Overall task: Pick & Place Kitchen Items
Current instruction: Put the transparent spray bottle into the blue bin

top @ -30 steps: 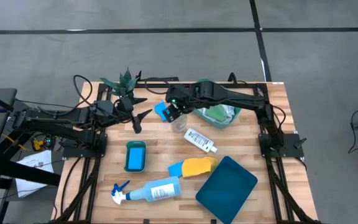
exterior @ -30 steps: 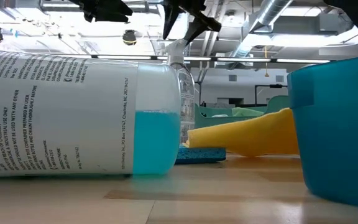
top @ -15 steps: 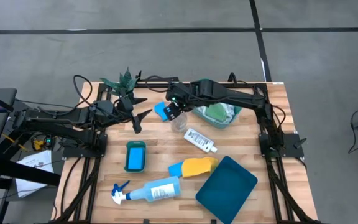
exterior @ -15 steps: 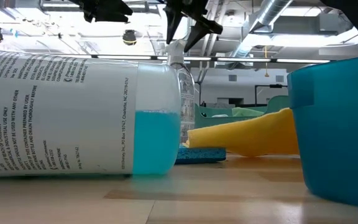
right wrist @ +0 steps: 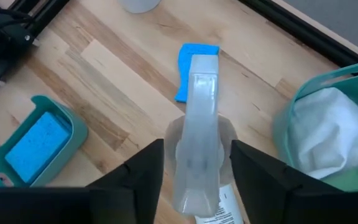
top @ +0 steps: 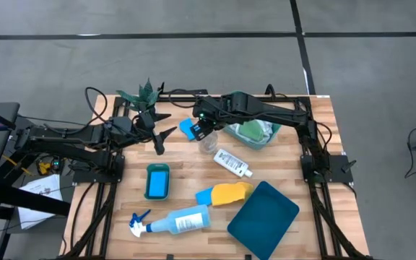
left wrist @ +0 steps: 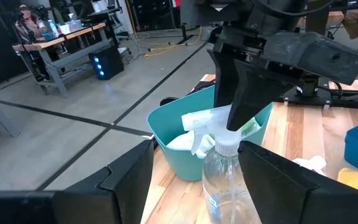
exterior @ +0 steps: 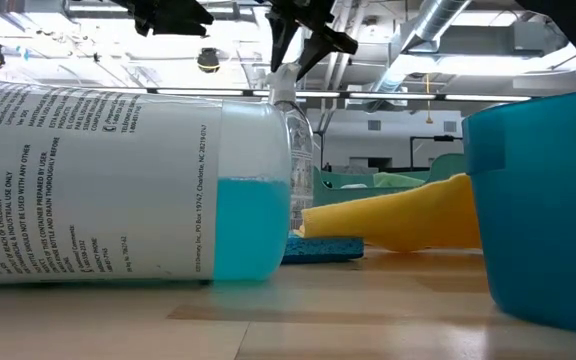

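Wooden slat table (top: 280, 170) on a grey floor with dark tape lines, and an open workshop with ceiling ducts shows behind in the low view. Nearest the front edge lies the pale-blue spray bottle (top: 173, 221) on its side, nozzle toward the left arm's side; next to it a dark teal bin stands open; a yellow cloth (top: 231, 193) sits just behind, touching a blue sponge (top: 205, 196); further left a small teal tray (top: 157, 181) holds another blue sponge (right wrist: 38, 137). Mid-table the white bottle (top: 232, 162) lies tipped over; behind that a clear spray bottle (left wrist: 227, 180) stands upright, with a third blue sponge (top: 187, 128) flat on the wood just beside it. The right gripper (top: 206, 128) hangs right above the clear bottle's trigger head, fingers (right wrist: 257, 175) closing on either side of it, not touching. The teal tub (top: 254, 134) sits just beyond, with white and green cloths (top: 250, 131) inside. The left gripper (top: 159, 137) hovers off to the left, pointed at the clear bottle, fingers (left wrist: 124, 174) apart and empty; the potted plant (top: 144, 94) stands at the far edge behind it.
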`<state>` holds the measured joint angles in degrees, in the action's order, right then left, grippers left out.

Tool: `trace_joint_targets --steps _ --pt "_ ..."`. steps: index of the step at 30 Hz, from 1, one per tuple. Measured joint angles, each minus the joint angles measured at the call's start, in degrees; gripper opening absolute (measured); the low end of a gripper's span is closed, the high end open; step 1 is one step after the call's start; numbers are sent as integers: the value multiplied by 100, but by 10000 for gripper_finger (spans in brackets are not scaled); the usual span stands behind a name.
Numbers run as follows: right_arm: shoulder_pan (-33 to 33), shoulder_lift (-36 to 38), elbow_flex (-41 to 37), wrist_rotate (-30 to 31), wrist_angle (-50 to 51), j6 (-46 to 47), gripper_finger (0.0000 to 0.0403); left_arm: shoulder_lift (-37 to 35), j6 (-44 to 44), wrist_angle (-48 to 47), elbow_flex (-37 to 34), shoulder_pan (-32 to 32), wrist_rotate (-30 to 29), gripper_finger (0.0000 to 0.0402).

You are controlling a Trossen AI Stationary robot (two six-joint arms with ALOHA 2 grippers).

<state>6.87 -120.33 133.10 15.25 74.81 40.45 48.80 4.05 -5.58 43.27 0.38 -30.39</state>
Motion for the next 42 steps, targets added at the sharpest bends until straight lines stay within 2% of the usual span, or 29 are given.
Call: trace_joint_targets --steps 11,25,42 --pt "-22 -79 -37 32 -50 -213 86 0 -5 -1 0 0 0 231" --pt "-129 -22 -57 66 23 -206 85 0 -8 -1 0 0 17 231" --pt "-526 812 -61 172 356 -234 82 0 -2 -7 0 0 -7 231"
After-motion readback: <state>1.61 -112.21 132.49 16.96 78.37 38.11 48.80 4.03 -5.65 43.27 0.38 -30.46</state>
